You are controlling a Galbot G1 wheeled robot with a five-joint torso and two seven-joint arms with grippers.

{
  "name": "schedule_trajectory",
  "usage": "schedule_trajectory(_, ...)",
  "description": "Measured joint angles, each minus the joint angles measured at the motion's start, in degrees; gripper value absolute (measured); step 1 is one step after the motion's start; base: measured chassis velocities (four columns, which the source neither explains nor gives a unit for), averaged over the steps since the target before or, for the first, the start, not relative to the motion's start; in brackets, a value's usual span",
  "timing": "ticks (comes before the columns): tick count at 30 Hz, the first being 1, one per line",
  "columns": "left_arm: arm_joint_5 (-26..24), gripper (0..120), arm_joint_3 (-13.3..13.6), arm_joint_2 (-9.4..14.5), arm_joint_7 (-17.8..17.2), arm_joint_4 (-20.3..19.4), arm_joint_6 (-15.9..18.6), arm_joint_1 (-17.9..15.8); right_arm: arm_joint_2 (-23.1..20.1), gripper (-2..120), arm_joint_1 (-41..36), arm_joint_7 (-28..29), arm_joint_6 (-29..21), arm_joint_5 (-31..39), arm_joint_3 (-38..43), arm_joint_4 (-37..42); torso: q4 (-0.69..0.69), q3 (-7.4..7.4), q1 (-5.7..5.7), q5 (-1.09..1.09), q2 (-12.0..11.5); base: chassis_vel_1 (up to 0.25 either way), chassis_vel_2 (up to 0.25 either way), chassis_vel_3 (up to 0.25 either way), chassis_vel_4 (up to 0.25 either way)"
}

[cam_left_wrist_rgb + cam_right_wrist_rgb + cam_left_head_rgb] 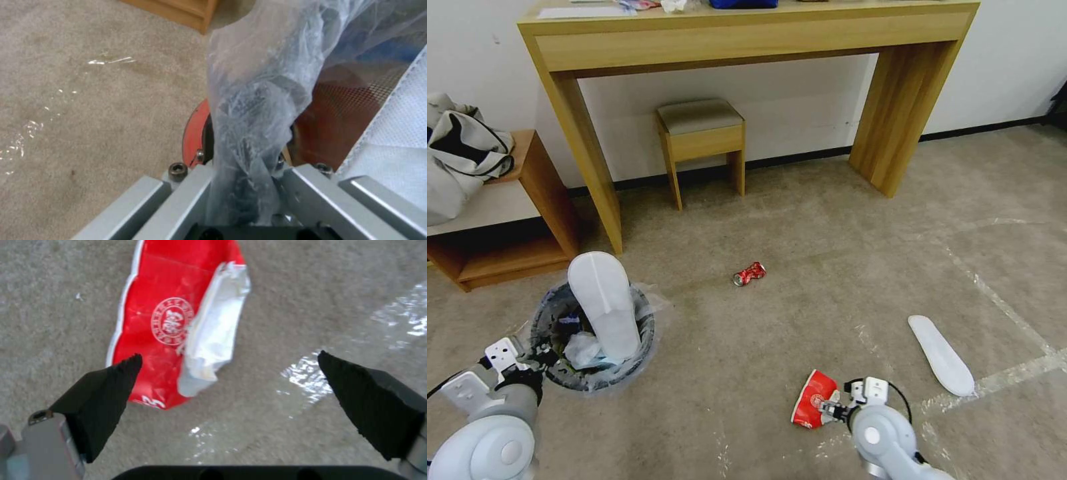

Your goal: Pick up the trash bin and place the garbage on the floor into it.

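wooden desk (747,37), stool (700,137), grey bag (457,150)

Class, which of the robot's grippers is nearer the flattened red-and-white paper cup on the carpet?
Right. The right gripper hangs open just over the flattened red-and-white paper cup; the left gripper grips the dark trash bin's rim, well away.

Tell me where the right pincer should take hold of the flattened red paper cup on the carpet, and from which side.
Probably come straight down on the crushed red paper cup with the open right pincer and close across its narrow width. It lies flat on the carpet, so only its two long edges give the fingers purchase. The torn white flap looks flimsy to hold.
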Motion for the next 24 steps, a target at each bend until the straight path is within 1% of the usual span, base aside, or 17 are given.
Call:
schedule_trajectory(10,-0.1,0,-0.5,0.2,0.0,-0.1,-0.2,0.2,2.1,100,3.4,-1.6,1.4,-1.7,-1.9,-5.0,0.0,0.0,0.0,0.0,0.0,0.0,0.0,0.0,0.0)
schedule_trajectory(16,-0.3,0,-1.0,0.6,-0.1,-0.4,-0.3,0.6,3.6,99,5.0,-2.8,3.1,-3.5,-2.5,-7.9,0.0,0.0,0.0,0.01,0.0,0.0,0.0,0.0,0.0)
schedule_trajectory(18,-0.3,0,-1.2,0.7,-0.1,-0.5,-0.4,0.7,3.9,94,5.5,-3.2,3.6,-4.0,-2.6,-8.6,0.0,0.0,0.0,0.01,0.0,0.0,0.0,0.0,0.0)
schedule_trajectory(21,-0.4,0,-1.2,0.7,-0.1,-0.5,-0.5,0.8,4.0,92,5.8,-3.4,3.9,-4.2,-2.6,-9.1,0.0,0.0,0.0,0.01,0.0,0.0,0.0,0.0,0.0)
schedule_trajectory(23,-0.4,0,-1.2,0.7,-0.1,-0.6,-0.5,0.8,4.1,85,6.3,-3.7,4.4,-4.7,-2.6,-10.3,0.0,0.0,0.0,0.01,0.0,0.0,0.0,0.0,0.0)
schedule_trajectory(24,-0.4,0,-1.2,0.7,-0.1,-0.6,-0.5,0.8,4.1,85,6.3,-3.7,4.4,-4.7,-2.6,-10.3,0.0,0.0,0.0,0.01,0.0,0.0,0.0,0.0,0.0)
